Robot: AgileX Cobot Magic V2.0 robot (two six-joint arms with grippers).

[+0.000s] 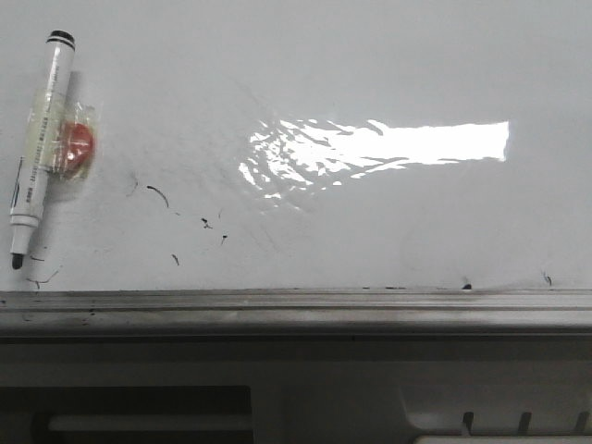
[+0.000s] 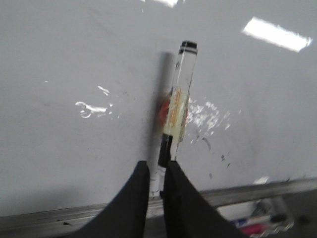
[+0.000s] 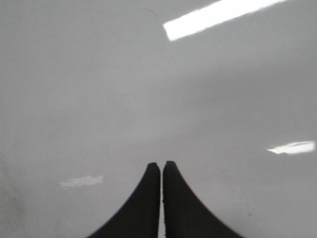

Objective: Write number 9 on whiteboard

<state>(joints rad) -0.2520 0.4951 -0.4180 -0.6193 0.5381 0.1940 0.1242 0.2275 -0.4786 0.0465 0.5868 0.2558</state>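
**Tech 1:** Locate the whiteboard (image 1: 370,74).

**Tech 2:** Fills the front view from left to right. Ends at the near side in a grey metal rail (image 1: 296,305). Glossy white, with a wide band of glare (image 1: 388,143) right of centre.

**Tech 1:** Check the surface for marks.

**Tech 2:** Only stray ink specks (image 1: 205,223) and short curved strokes, left of centre, toward the near edge. Two more specks just at the rail on the right.

**Tech 1:** Locate the marker (image 1: 39,139).

**Tech 2:** Lies on the board at the far left, slightly tilted, dark tip toward the near edge, black-banded end toward the far edge. Overlaps a round red object (image 1: 76,148) in a clear wrapper, just on its right. Not gripped by anything in the front view.

**Tech 1:** Report the left hand (image 2: 157,166).

**Tech 2:** Slightly apart, with a narrow gap. Shows the tip end of the marker through that gap in the left wrist view. Cannot tell from that view whether the fingers (image 2: 133,198) touch it. Sits over the rail at the near edge.

**Tech 1:** Report the right hand (image 3: 161,166).

**Tech 2:** Pressed together, only a thin slit visible, clamped on nothing. Faces bare, glossy board.
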